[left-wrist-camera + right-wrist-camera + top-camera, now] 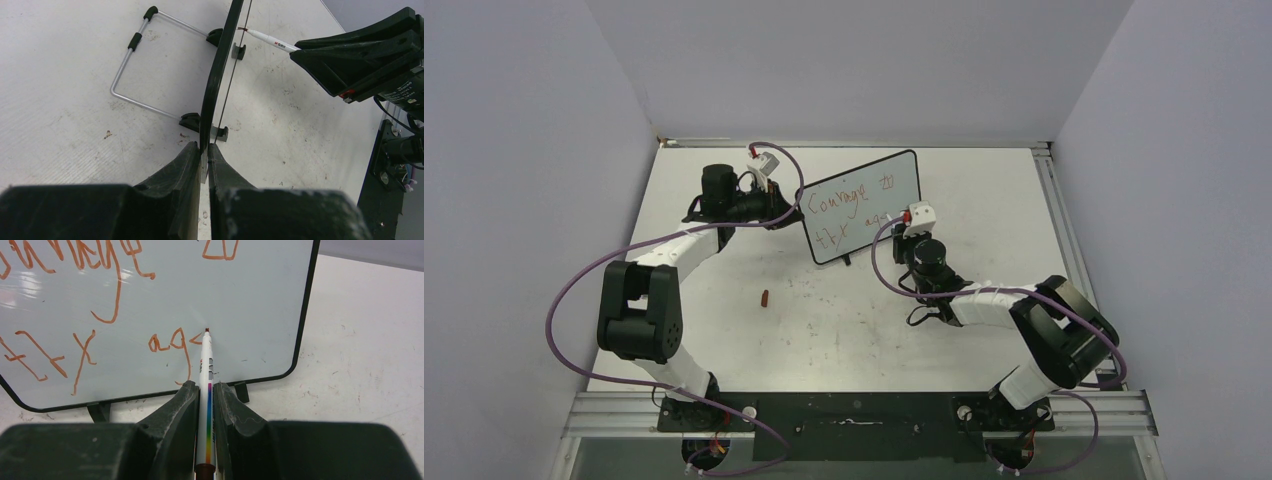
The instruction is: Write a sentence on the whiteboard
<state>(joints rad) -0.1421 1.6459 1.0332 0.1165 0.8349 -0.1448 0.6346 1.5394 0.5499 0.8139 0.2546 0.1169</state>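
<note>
The whiteboard (902, 170) stands upright on the table, tilted toward the right arm. My left gripper (792, 207) is shut on the whiteboard's left edge (216, 85), its fingertips (192, 152) pinching the black frame. The sentence (849, 200) is in red: "Courage to" above, "try ag" below (170, 342). My right gripper (205, 390) is shut on a white marker (206, 365) with a rainbow stripe. The marker's red tip touches the board just right of the "ag", beside a short fresh stroke. From the left wrist the marker (272, 42) meets the board face.
A small red marker cap (765, 297) lies on the table left of centre. A bent wire stand (135, 65) extends behind the board, and small black feet (242, 391) hold it up. Grey walls enclose the table on three sides.
</note>
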